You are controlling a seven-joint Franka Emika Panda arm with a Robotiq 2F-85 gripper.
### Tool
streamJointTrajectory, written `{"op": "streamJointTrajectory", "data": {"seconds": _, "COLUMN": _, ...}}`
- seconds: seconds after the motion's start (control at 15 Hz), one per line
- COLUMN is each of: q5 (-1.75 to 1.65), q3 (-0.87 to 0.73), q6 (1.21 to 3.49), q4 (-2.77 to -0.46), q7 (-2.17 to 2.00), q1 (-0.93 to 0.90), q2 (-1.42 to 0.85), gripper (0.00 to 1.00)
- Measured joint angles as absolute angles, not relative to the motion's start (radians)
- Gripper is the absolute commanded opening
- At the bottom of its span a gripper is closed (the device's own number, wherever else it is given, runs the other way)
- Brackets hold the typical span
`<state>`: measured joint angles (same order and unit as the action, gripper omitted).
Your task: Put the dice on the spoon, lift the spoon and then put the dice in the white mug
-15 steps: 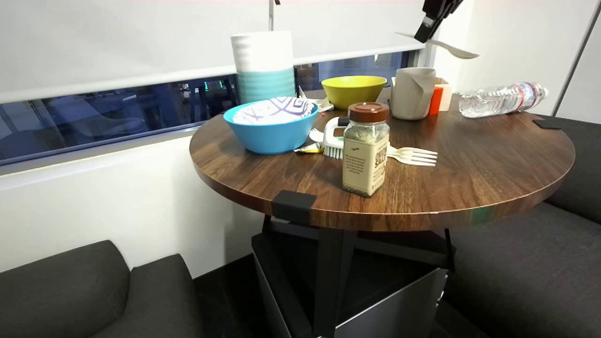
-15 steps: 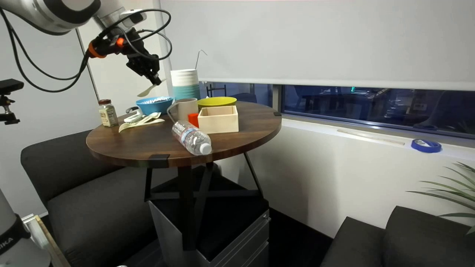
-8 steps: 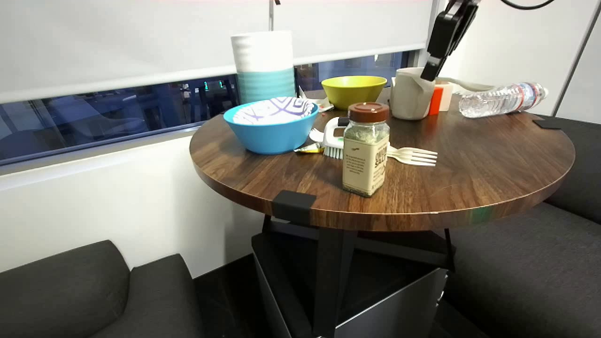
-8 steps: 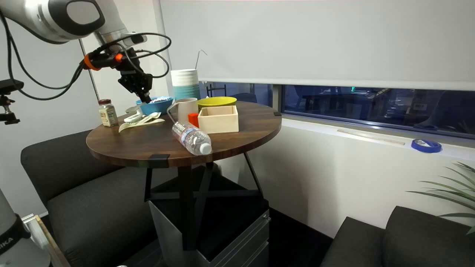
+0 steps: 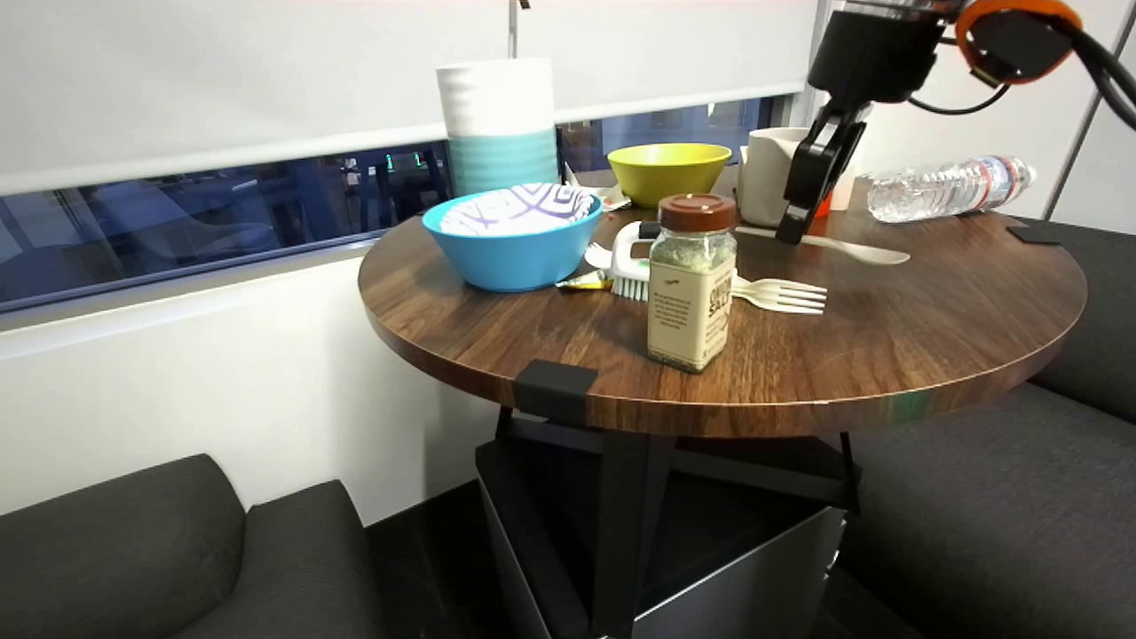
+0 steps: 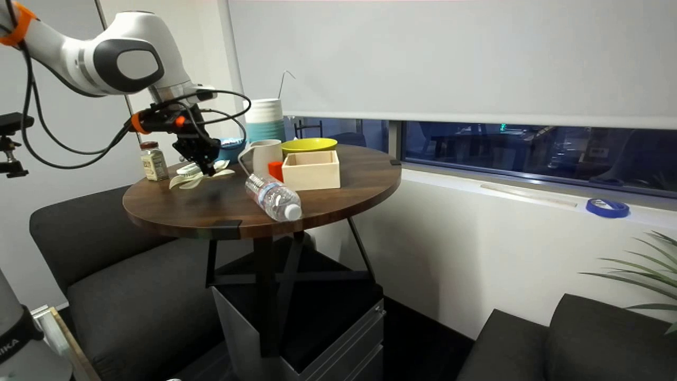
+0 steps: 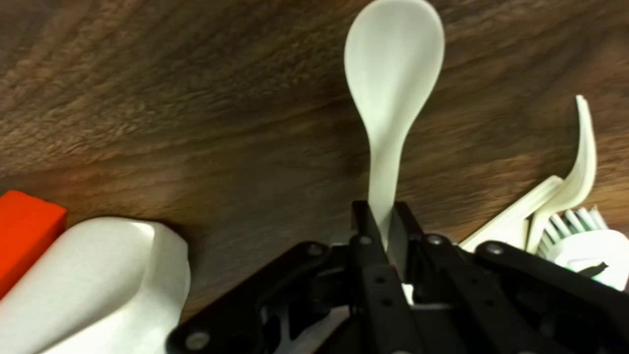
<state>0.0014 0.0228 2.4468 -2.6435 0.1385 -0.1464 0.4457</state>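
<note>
My gripper (image 5: 790,236) is shut on the handle of a cream plastic spoon (image 5: 874,256). It holds the spoon low over the brown table; I cannot tell if the spoon touches it. In the wrist view the gripper (image 7: 382,209) pinches the handle, and the spoon's bowl (image 7: 394,54) is empty and faces the camera. The whitish mug (image 5: 769,182) stands behind the gripper, partly hidden by it. It also shows in an exterior view (image 6: 267,155) and at the lower left of the wrist view (image 7: 157,290). I see no dice.
A red-orange block (image 6: 275,171) stands between the mug and a wooden box (image 6: 311,173). A water bottle (image 5: 945,191) lies near the edge. A brush (image 5: 630,266), forks (image 5: 785,295), a seasoning jar (image 5: 692,293), blue bowl (image 5: 513,257) and yellow bowl (image 5: 669,173) are on the table.
My gripper has come down with the spoon, from above the mug's height to just over the tabletop. The objects on the table have not moved.
</note>
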Motion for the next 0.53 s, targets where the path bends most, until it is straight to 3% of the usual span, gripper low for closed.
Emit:
{"op": "streamJointTrajectory", "data": {"seconds": 0.13, "q5": 0.013, "q3": 0.023, "q6": 2.469, "q4": -2.644, "q7": 0.138, "q1": -0.150, "q2": 0.415, "gripper": 0.03}}
{"op": "streamJointTrajectory", "data": {"seconds": 0.2, "q5": 0.016, "q3": 0.023, "q6": 2.476, "q4": -2.644, "q7": 0.138, "q1": -0.150, "q2": 0.404, "gripper": 0.38}}
{"op": "streamJointTrajectory", "data": {"seconds": 0.27, "q5": 0.018, "q3": 0.023, "q6": 2.481, "q4": -2.644, "q7": 0.138, "q1": -0.150, "q2": 0.396, "gripper": 0.39}}
{"op": "streamJointTrajectory", "data": {"seconds": 0.53, "q5": 0.019, "q3": 0.023, "q6": 2.489, "q4": -2.640, "q7": 0.135, "q1": -0.149, "q2": 0.389, "gripper": 0.66}}
